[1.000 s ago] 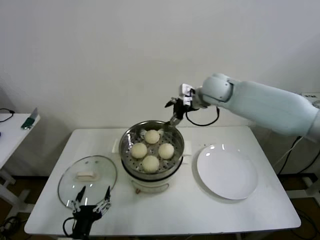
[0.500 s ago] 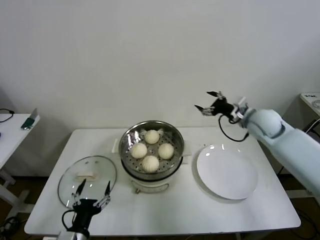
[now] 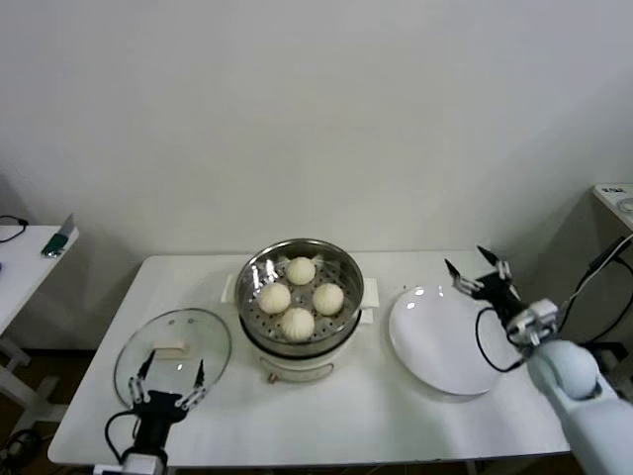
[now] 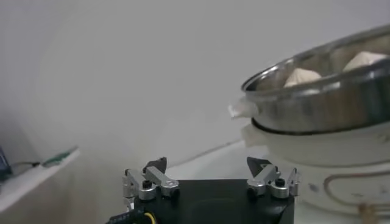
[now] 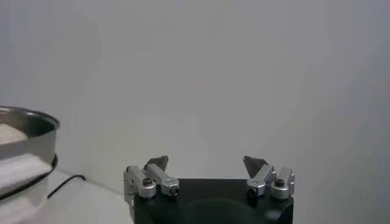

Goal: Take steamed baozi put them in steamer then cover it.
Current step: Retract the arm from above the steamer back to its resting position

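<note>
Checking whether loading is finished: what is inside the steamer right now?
Four steamed baozi sit on the perforated floor of the steamer, uncovered. The cover lies on the table beside it. The floor under each bun is hidden.

No text, label, brand, number or sign can be read anywhere in these views, on any object or surface

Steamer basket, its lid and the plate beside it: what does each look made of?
The steamer basket looks like polished stainless steel: mirror-bright wall, perforated floor. Its base seems glossy white plastic or enamel; I cannot tell which. The lid looks like clear glass with a metal rim, since the table shows through, and has a cream handle. The plate appears glazed white ceramic, with soft highlights.
</note>
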You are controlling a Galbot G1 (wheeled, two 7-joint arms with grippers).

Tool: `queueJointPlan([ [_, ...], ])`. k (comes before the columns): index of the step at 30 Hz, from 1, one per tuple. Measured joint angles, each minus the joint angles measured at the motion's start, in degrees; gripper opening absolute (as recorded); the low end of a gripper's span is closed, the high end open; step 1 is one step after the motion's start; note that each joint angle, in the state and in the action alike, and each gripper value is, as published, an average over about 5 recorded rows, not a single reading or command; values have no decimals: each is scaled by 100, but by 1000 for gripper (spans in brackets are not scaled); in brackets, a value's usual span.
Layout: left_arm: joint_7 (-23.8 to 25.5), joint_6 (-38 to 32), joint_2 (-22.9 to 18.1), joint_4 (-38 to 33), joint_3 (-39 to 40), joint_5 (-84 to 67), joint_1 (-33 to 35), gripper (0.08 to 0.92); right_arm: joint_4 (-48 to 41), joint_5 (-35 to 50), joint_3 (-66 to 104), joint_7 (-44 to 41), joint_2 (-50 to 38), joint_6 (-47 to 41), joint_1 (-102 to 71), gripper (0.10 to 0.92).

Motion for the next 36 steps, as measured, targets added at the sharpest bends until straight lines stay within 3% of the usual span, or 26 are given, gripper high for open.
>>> queueJointPlan([
  [9, -726, -424, 195, 462, -238, 1408, -188, 823, 74, -343, 486, -34, 931, 966, -1284, 823],
  [19, -1735, -820, 551, 1680, -239, 3850, -556, 823, 120, -589, 595, -25, 1671, 1550, -2080, 823],
  [27, -1996, -796, 642, 2605, -231, 5034, -926, 823, 146, -664, 679, -20, 1955, 1789, -2398, 823],
  [36, -2002, -440, 629, 3089, -164, 5531, -1472, 823, 151, -721, 768, -15, 2141, 1934, -2614, 823],
])
